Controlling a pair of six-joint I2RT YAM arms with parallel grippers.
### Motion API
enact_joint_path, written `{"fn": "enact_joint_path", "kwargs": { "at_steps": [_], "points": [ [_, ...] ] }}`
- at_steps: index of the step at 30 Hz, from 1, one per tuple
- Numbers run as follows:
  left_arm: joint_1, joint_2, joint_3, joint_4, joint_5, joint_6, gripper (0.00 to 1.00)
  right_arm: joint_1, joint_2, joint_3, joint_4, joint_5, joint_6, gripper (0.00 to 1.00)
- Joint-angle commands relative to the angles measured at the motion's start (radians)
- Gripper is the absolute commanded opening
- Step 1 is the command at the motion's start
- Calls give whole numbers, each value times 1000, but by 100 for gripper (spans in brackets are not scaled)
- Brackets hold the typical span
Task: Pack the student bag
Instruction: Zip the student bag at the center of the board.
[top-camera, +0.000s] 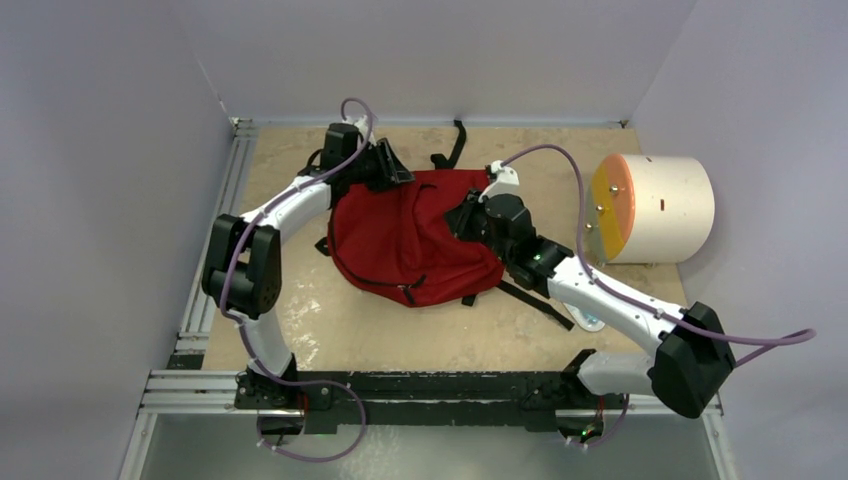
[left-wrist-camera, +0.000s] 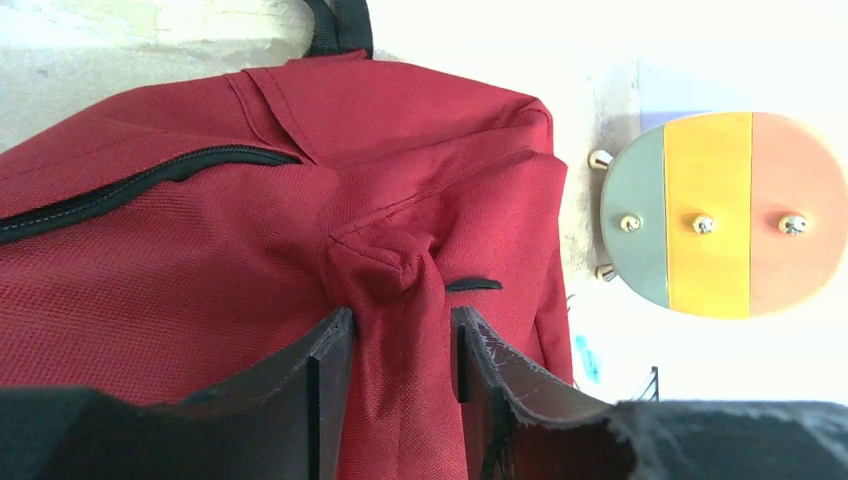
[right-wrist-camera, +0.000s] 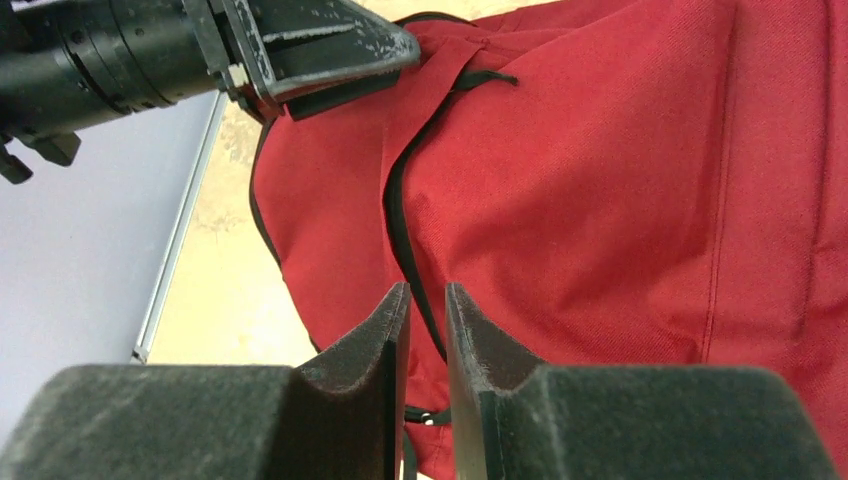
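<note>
The student bag (top-camera: 410, 240), a dark-red backpack, lies in the middle of the table with its black straps (top-camera: 535, 300) spread beside it. My left gripper (top-camera: 393, 168) is at the bag's far left corner. In the left wrist view it (left-wrist-camera: 400, 340) is partly open at a bunched fold of the bag's red fabric (left-wrist-camera: 395, 290). My right gripper (top-camera: 466, 215) rests over the bag's far right part. In the right wrist view its jaws (right-wrist-camera: 427, 300) are nearly closed, a narrow gap apart, right above the black zipper line (right-wrist-camera: 395, 210). I cannot see anything pinched between them.
A cream cylinder (top-camera: 655, 208) with an orange-yellow face (left-wrist-camera: 710, 215) lies on its side at the right of the table. A small white-and-blue item (top-camera: 590, 320) lies under the right arm. Walls stand close on the left, back and right.
</note>
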Motion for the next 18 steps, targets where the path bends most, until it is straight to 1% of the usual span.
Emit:
{"fn": "enact_joint_path", "kwargs": {
  "at_steps": [1, 4, 5, 7, 13, 18],
  "points": [
    [17, -23, 55, 69, -32, -11, 40, 0, 10, 48, 25, -36, 7, 22],
    [19, 8, 82, 69, -27, -10, 41, -2, 9, 37, 26, -44, 7, 22],
    [19, 21, 95, 37, -19, -7, 41, -2, 8, 33, 26, -43, 7, 22],
    [19, 43, 114, 28, -5, -1, 41, -2, 5, 26, 26, -41, 7, 22],
    [18, 74, 124, 3, 23, 31, 40, -9, 11, 32, 28, -48, 7, 22],
    [17, 62, 120, -65, -56, 70, 40, -10, 22, 43, 27, -58, 5, 23]
  ]
}}
